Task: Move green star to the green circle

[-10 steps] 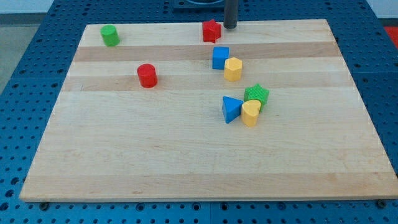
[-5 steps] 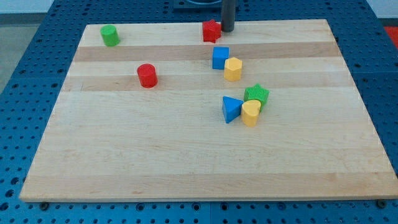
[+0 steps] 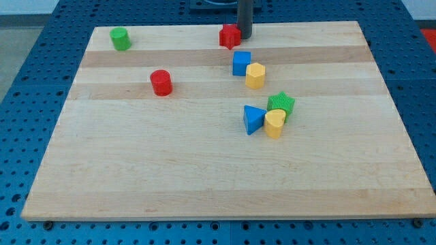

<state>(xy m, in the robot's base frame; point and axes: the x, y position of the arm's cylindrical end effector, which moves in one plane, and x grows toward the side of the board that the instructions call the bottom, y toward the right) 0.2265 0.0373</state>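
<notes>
The green star point(image 3: 281, 103) lies flat on the wooden board point(image 3: 204, 163), well toward the view's bottom and a little to the view's right of my tip point(image 3: 244, 37). It has no real long axis (a star is much the same every way), and I cannot tell which way its points face, since the yellow block point(image 3: 274, 123) in front hides its lower part. That yellow block touches it, and a blue triangle point(image 3: 253, 119) sits just beside the pair on the view's left.

The rod comes straight down from the view's top edge, upright, and its lower end meets the board near the top edge. There are no fingers here to spread or close, only the bare rod end, and it holds nothing. It stands right against the right side of the red star point(image 3: 229, 35); it looks to be touching.

Below the tip sit a blue cube point(image 3: 241, 62) and a second yellow block point(image 3: 255, 75), touching each other. The green circle point(image 3: 120, 39) is far off to the tip's left, level with it, and a red cylinder point(image 3: 161, 82) lies down-left.
</notes>
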